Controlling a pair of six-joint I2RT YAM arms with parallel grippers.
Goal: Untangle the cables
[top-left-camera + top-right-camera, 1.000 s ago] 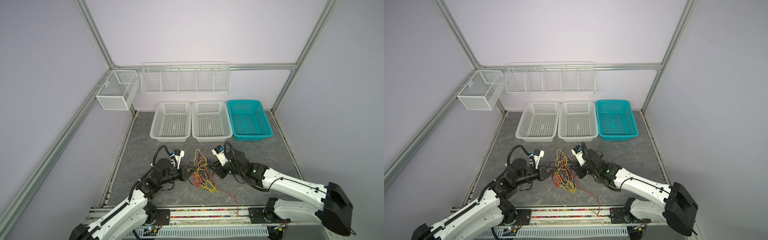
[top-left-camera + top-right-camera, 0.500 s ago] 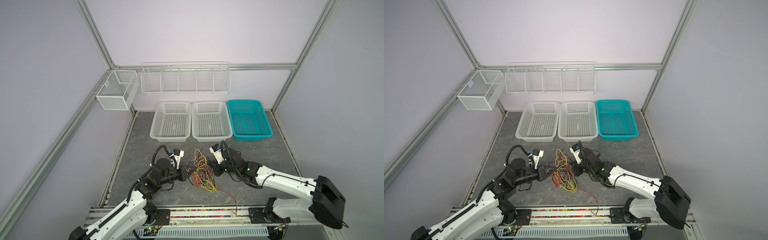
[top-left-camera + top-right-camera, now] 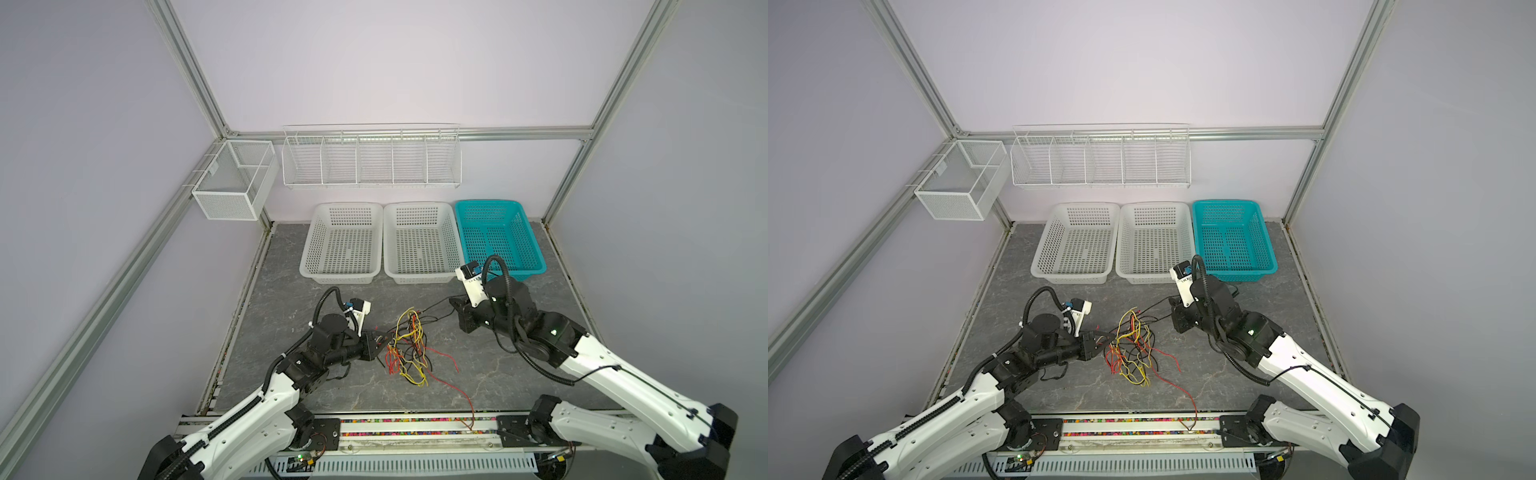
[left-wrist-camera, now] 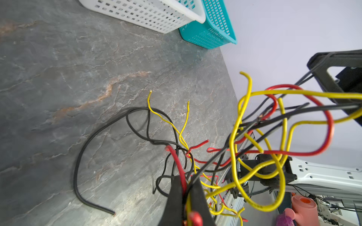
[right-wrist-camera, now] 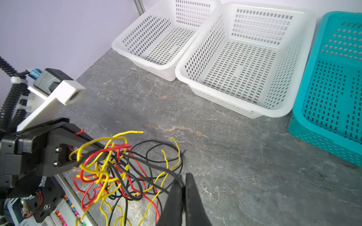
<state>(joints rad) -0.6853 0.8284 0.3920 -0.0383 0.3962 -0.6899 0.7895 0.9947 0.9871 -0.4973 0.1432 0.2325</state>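
One cable tangle (image 3: 409, 345), two white baskets (image 3: 348, 205), one teal basket (image 3: 488, 203), two racks (image 3: 372, 183).

Both arms are built alike: the left arm (image 3: 253, 413) and right arm (image 3: 648, 399) have glossy white shell links between matt black joints. A ribbed black corrugated hose (image 5: 8, 103) arches over each wrist, and a thin black wire (image 3: 602, 370) runs along the right forearm. A white angular bracket (image 5: 51, 105) carries a small dark grey camera (image 5: 49, 80) with a blue plug. Two silver screws (image 5: 58, 149) sit in a black plate. The black tapering fingers (image 5: 195, 203) are wedge-shaped. A small green light (image 3: 553, 331) glows on the right arm.
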